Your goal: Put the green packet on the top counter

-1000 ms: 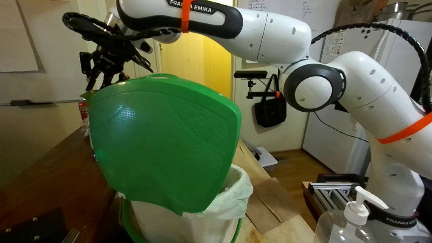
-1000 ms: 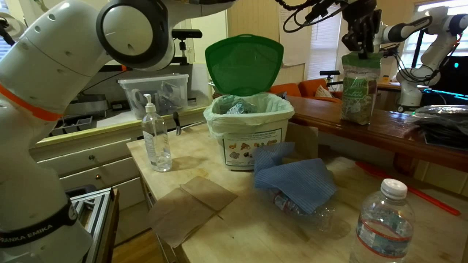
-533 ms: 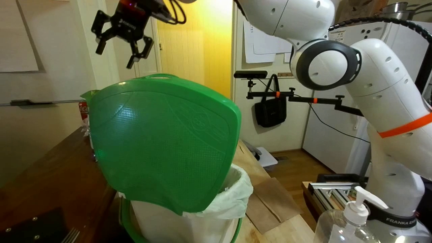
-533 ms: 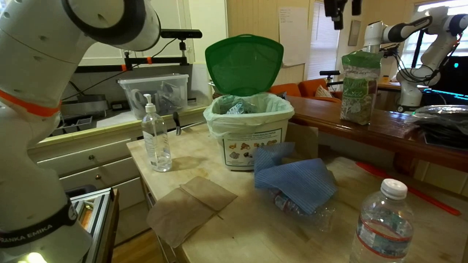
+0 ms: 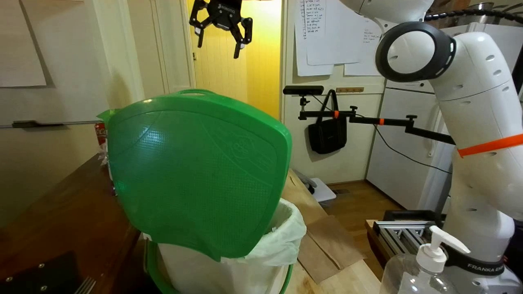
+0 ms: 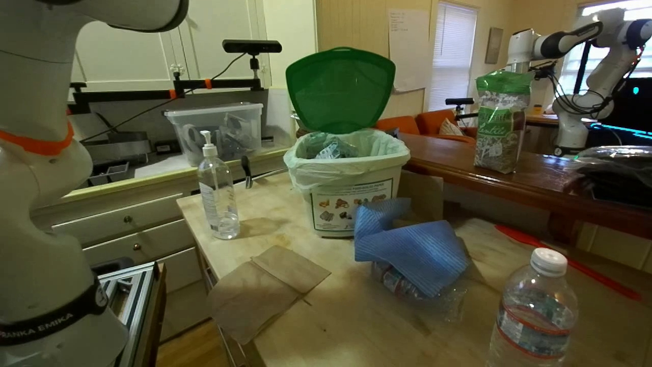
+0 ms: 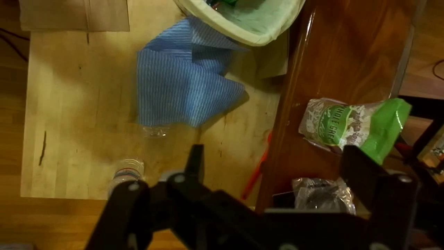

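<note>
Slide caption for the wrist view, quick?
Beyond the open gripper, the green packet stands untouched on the top counter.

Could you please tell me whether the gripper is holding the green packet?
No, the gripper hangs open in the air, while the green packet stands upright on the counter.

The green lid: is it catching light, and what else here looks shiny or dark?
In an exterior view, the green lid shows a pale glare patch at its upper left; in the wrist view, the brown counter has a bright streak near its edge, and the claw is nearly black.
</note>
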{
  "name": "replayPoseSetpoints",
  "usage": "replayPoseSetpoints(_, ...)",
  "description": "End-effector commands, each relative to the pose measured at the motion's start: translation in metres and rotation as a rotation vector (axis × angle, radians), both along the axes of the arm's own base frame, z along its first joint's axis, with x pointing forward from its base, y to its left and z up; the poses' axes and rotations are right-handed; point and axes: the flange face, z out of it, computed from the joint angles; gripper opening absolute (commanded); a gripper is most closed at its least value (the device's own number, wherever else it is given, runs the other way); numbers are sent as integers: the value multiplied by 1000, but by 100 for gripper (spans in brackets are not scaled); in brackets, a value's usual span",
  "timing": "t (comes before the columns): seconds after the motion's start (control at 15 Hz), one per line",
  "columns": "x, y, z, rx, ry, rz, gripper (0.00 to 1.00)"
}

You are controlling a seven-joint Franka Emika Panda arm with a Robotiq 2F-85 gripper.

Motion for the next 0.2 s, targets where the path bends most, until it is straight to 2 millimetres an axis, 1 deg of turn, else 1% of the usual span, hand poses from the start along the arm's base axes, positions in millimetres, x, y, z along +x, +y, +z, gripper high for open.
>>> replayPoseSetpoints(0.0, -1, -1, 2, -1, -6, -3, 100)
replayPoseSetpoints(0.13, 2, 3, 0, 1, -5, 4, 100)
